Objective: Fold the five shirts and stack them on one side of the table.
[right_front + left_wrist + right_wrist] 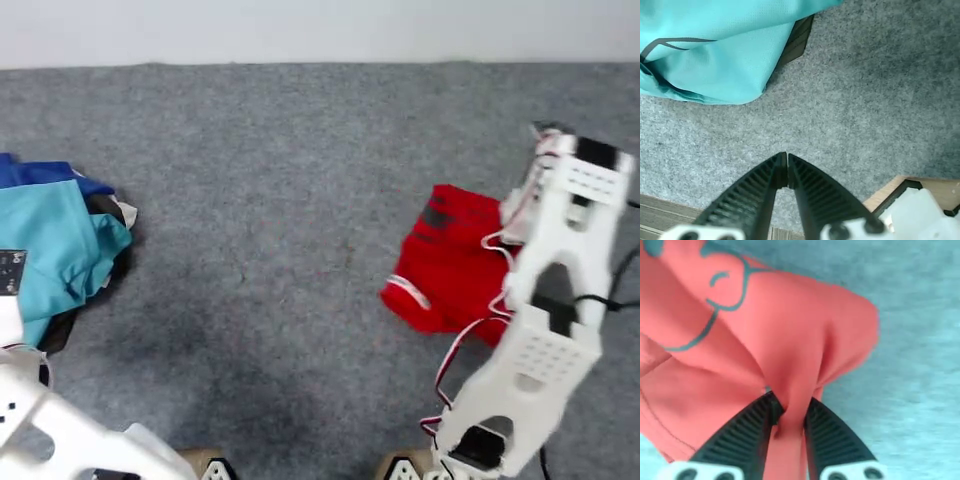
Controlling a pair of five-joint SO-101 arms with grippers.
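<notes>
A red shirt (446, 262) lies crumpled at the right of the grey table, partly under the white right arm (548, 300). In the right wrist view my right gripper (789, 412) is shut on a pinched fold of the red shirt (765, 335), which bears a teal line drawing. At the table's left edge a pile of shirts (55, 250) rests with a teal one on top, blue and dark cloth beneath. My left gripper (787, 170) is shut with nothing in it, hanging over bare carpet a little short of the teal shirt (715, 45).
Grey carpet-like cloth (280, 200) covers the table, with open room through the middle between pile and red shirt. A white wall runs along the far edge. The table's wooden front edge (890, 192) and the left arm's base (60, 430) sit at the near side.
</notes>
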